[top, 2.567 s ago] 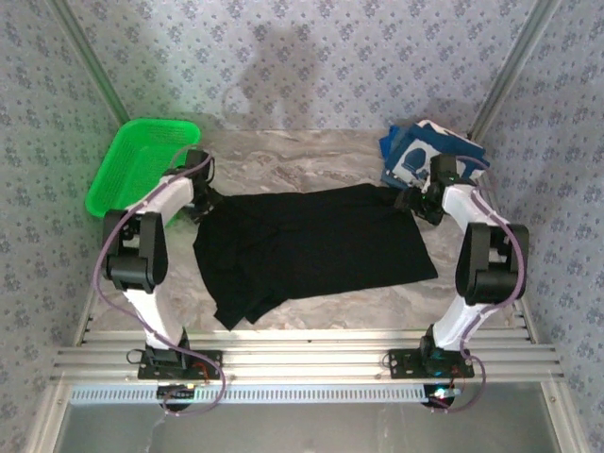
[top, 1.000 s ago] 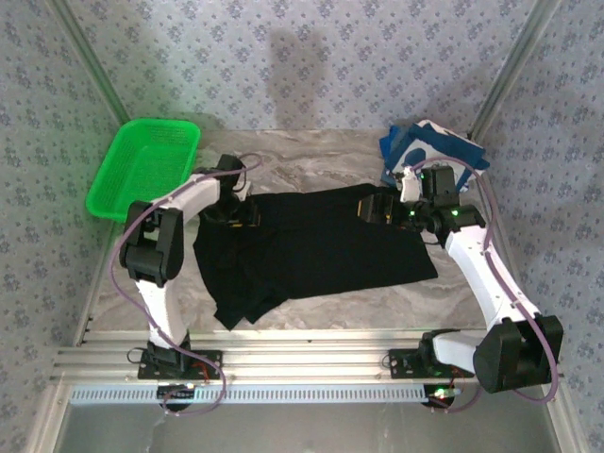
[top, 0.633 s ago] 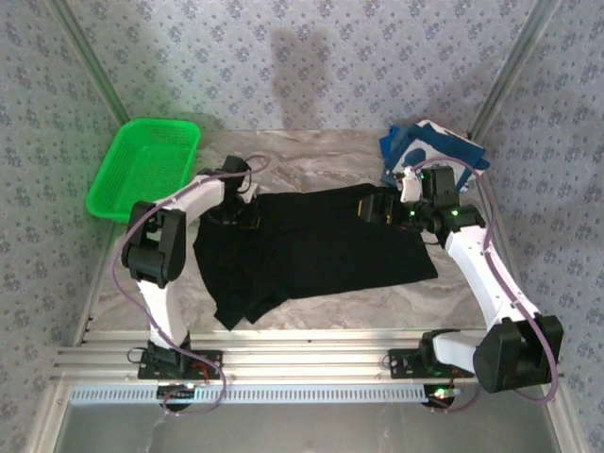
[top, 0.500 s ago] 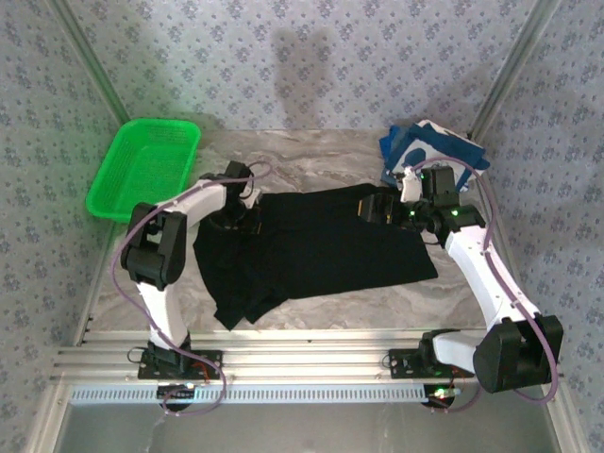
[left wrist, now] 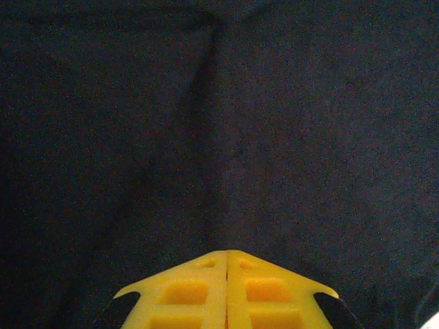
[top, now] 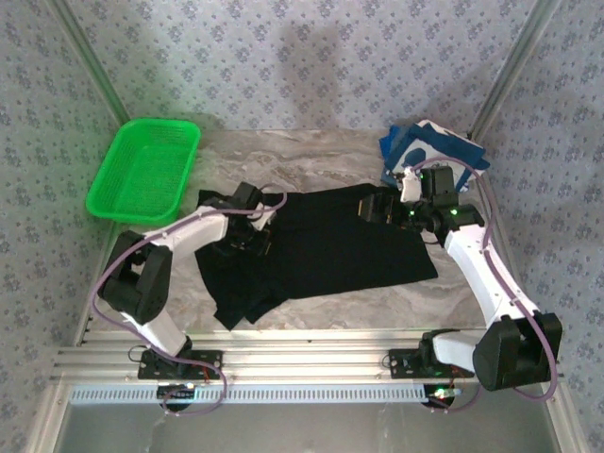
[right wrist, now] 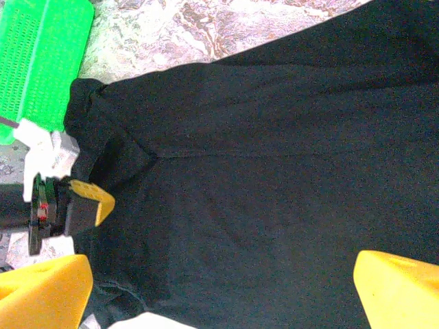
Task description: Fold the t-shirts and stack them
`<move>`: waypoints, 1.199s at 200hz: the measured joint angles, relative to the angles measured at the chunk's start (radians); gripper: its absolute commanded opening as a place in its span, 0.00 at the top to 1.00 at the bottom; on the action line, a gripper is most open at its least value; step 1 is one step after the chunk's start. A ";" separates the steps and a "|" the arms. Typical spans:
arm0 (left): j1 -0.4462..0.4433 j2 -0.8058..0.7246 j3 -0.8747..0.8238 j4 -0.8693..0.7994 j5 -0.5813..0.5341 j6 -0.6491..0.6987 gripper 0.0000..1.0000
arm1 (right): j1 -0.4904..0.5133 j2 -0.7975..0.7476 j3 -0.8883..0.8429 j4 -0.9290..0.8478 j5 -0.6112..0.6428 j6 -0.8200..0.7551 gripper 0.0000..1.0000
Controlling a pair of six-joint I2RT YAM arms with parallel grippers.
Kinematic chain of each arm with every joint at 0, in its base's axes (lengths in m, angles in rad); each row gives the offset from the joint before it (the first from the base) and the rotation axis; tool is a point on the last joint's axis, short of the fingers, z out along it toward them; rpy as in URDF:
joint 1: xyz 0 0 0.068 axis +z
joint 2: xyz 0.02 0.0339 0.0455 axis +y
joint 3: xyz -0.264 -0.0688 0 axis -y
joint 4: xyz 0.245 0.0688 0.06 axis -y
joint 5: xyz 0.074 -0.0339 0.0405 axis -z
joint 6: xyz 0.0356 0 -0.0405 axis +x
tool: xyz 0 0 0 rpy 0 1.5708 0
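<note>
The black t-shirt (top: pixel 326 247) lies spread flat across the middle of the table, its near left corner rumpled. My left gripper (top: pixel 255 238) hangs over the shirt's left part; in the left wrist view its yellow fingertips (left wrist: pixel 227 251) are pressed together just above the black cloth (left wrist: pixel 274 123), with nothing seen between them. My right gripper (top: pixel 370 209) hovers over the shirt's far right edge, its yellow fingers (right wrist: pixel 41 288) wide apart above the cloth (right wrist: pixel 274 171). The navy blue t-shirt (top: pixel 429 146) with white print lies bunched at the back right corner.
A green plastic basket (top: pixel 142 170) stands at the back left, also at the top left of the right wrist view (right wrist: pixel 41 62). Bare marble tabletop (top: pixel 311 156) runs behind the shirt. Patterned walls close in on three sides.
My left gripper has slid from the shirt's far left corner toward the right and nearer, onto the cloth. The right arm, after swinging in earlier, has stayed still.
</note>
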 measured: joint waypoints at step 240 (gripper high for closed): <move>0.195 0.224 0.276 -0.049 -0.016 0.088 0.49 | -0.002 0.002 0.000 0.002 -0.042 0.003 0.00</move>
